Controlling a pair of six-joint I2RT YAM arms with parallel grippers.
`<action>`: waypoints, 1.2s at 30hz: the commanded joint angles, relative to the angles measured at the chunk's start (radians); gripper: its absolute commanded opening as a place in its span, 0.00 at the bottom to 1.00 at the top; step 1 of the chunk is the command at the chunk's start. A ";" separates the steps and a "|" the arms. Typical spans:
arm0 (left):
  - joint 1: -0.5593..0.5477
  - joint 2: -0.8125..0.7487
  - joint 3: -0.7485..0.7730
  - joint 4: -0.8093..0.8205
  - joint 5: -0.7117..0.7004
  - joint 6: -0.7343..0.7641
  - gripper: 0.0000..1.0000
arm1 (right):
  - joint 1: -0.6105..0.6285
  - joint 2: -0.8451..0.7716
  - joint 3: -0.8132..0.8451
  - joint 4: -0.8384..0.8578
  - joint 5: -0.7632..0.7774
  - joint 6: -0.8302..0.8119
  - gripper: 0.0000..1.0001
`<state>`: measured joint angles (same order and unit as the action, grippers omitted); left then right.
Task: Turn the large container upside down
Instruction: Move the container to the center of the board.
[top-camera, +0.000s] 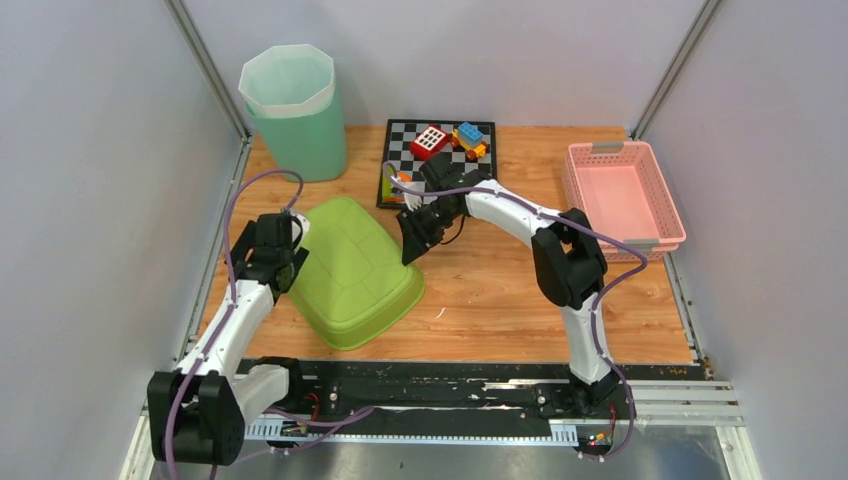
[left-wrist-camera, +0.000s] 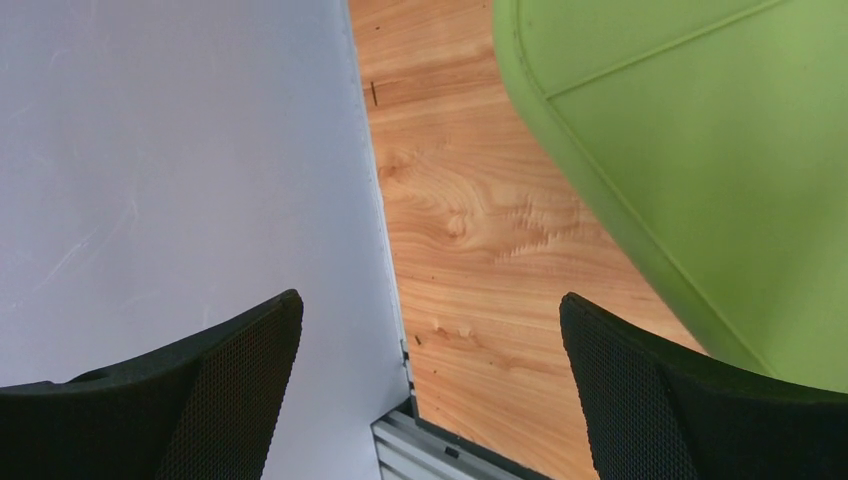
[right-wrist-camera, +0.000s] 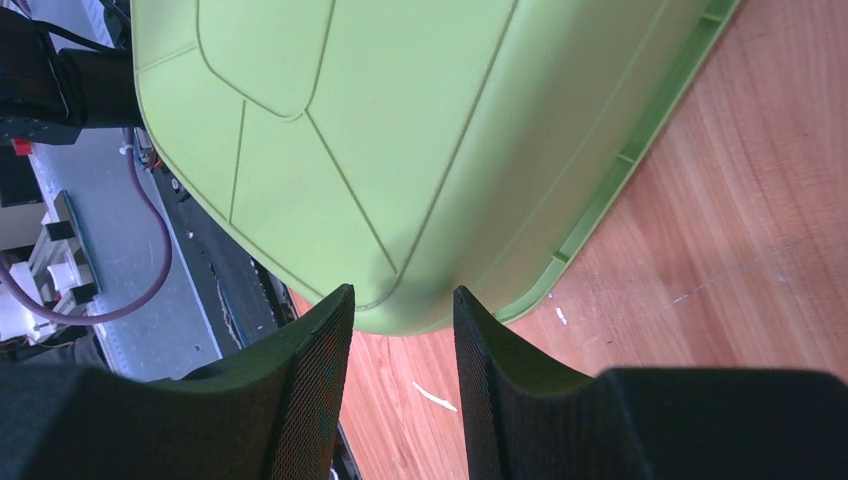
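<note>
The large container (top-camera: 350, 265) is a lime-green tub lying bottom up on the wooden table, rim down, left of centre. My left gripper (top-camera: 288, 278) is open and empty at its left side, beside the wall. In the left wrist view (left-wrist-camera: 430, 298) bare wood lies between the fingers, and the tub (left-wrist-camera: 700, 150) is off to the right. My right gripper (top-camera: 412, 248) hovers by the tub's far right corner. In the right wrist view (right-wrist-camera: 402, 291) its fingers stand a little apart with nothing between them, and the tub's ribbed bottom (right-wrist-camera: 400, 130) lies just beyond the tips.
A teal bin with a white liner (top-camera: 290, 110) stands at the back left. A chessboard (top-camera: 400, 140) with toy blocks (top-camera: 430, 141) lies behind the right gripper. A pink basket (top-camera: 676, 215) sits at the right. The grey side wall (left-wrist-camera: 180, 150) is close on the left.
</note>
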<state>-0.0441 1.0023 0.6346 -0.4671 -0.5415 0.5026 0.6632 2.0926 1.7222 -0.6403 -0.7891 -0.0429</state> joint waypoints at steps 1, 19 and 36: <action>0.014 0.062 -0.019 0.126 0.034 0.004 1.00 | -0.007 0.026 -0.019 0.014 -0.047 0.032 0.44; 0.074 0.258 0.046 0.252 0.004 -0.034 1.00 | 0.104 0.093 -0.030 0.029 -0.203 0.032 0.44; 0.125 0.390 0.178 0.233 -0.001 -0.052 1.00 | 0.190 0.136 0.072 0.031 -0.207 0.036 0.45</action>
<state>0.0765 1.3579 0.7601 -0.2234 -0.5644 0.4858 0.8154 2.1990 1.7508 -0.6205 -0.9627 -0.0143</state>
